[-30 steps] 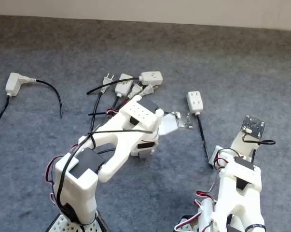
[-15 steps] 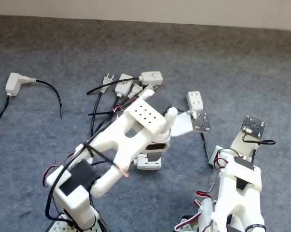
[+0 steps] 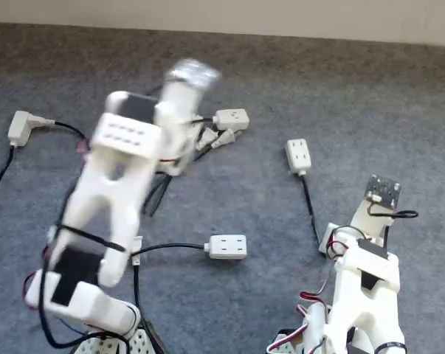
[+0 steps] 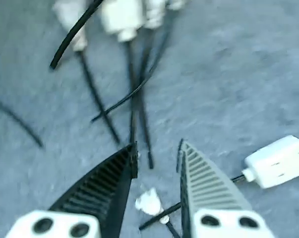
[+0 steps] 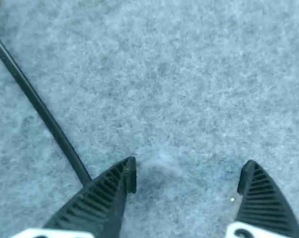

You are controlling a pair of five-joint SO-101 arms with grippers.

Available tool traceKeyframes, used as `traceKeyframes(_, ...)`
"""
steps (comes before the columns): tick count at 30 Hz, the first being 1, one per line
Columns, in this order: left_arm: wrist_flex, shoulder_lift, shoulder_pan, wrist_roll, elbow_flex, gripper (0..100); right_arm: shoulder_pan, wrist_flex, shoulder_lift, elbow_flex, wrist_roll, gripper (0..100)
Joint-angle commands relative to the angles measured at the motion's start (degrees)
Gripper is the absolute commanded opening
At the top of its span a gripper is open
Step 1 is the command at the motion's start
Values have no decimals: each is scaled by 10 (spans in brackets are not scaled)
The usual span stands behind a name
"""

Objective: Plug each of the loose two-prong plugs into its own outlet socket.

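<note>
The loose plugs (image 3: pixel 211 137) lie bunched at the far middle of the carpet (image 3: pixel 355 88), beside one socket block (image 3: pixel 232 118). A second socket block (image 3: pixel 228 246) lies nearer the arms. The left gripper (image 4: pixel 156 153), slightly parted, and the right gripper (image 5: pixel 186 173), spread wide, both hold nothing.

Smooth plastic socket (image 3: pixel 227 246), rough grey carpet (image 3: pixel 355 88)

An indoor room of some kind: grey carpet (image 3: pixel 370 96) meets a pale wall (image 3: pixel 296 15).
</note>
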Motion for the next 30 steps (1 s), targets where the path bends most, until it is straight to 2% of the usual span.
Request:
traceKeyframes(1,-5,-85,-58,-17,114,155,-4,-8,-15,-2,7,324)
traceKeyframes(7,65,-239,-96,-199,321,166,-5,-8,-15,-2,10,324)
traceKeyframes(11,64,-347,-149,-235,427,166,-5,-8,-15,-3,10,324)
traceKeyframes(17,-77,-394,-182,-236,589,163,-5,-8,-15,-2,10,324)
traceKeyframes(21,-156,-392,-184,-236,628,165,-6,-8,-15,-2,10,324)
traceKeyframes(26,-200,-392,-182,-225,630,171,-6,-8,-15,-2,10,324)
traceKeyframes(30,-220,-392,-181,-207,629,249,-6,-8,-15,-2,10,324)
